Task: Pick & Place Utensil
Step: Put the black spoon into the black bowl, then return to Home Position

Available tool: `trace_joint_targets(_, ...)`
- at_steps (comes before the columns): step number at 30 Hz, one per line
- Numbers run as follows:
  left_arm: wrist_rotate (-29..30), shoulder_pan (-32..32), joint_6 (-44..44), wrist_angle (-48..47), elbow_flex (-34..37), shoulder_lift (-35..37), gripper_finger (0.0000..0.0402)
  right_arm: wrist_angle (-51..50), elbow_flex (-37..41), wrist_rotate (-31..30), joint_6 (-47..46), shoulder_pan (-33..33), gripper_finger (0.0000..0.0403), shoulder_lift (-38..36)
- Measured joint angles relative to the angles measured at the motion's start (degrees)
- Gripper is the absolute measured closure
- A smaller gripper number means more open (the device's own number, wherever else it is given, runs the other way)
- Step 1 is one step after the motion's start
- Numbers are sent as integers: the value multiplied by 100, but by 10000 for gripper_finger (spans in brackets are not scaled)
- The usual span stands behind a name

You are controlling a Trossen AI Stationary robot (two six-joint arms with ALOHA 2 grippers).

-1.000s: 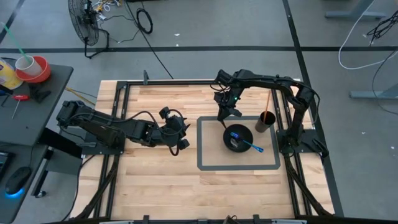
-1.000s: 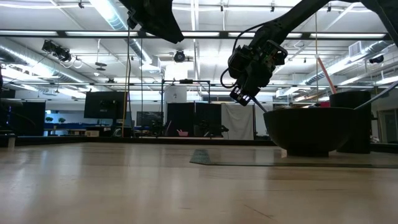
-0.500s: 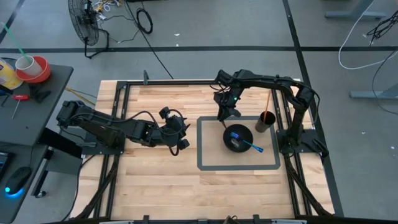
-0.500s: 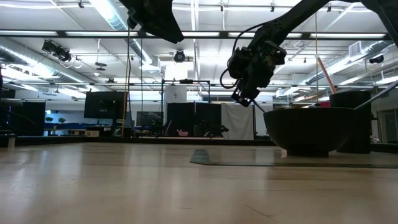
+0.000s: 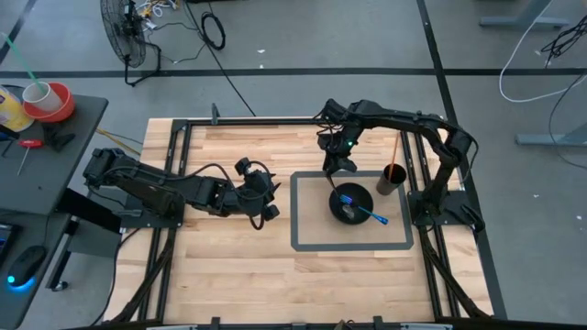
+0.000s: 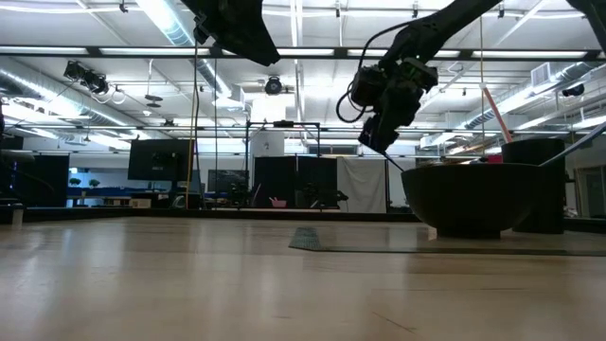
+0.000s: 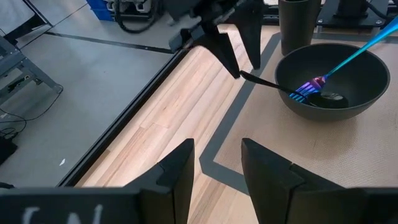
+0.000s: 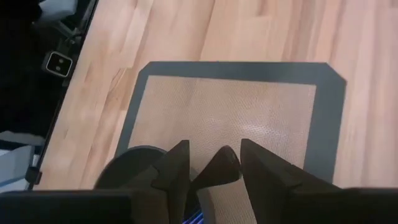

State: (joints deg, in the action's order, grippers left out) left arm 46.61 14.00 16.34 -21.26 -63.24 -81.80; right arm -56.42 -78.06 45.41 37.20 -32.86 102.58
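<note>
A dark bowl stands on a grey-edged mat. In it lie a blue fork with shimmering tines and the head of a black spoon. The spoon's thin handle slants up over the bowl's rim. My right gripper hangs above the rim on the far-left side of the bowl, opening around the spoon's handle; the low view shows my right gripper above rim height. My left gripper waits open over bare wood left of the mat. My right gripper has its two fingers parted around the free end of the spoon's handle, coming from above and pointing down. The handle slants down from the fingertips across the bowl's rim. The spoon's head rests inside the bowl beside the fork's tines.
A dark cup holding an orange stick stands right of the bowl, on the mat. A black metal frame runs round the table. Bare wood lies near and left of the mat.
My right gripper has stayed at about the same height above the bowl's rim, and has opened partly around the spoon's handle. The handle end has stayed at about the same height, and the spoon's head has stayed in the bowl.
</note>
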Motion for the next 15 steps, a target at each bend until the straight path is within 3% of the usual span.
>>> trace_joint_targets(15, -238, 9, 126, 4, 0, 0, 264, 92, 0, -750, -661, 82, 250, -1814)
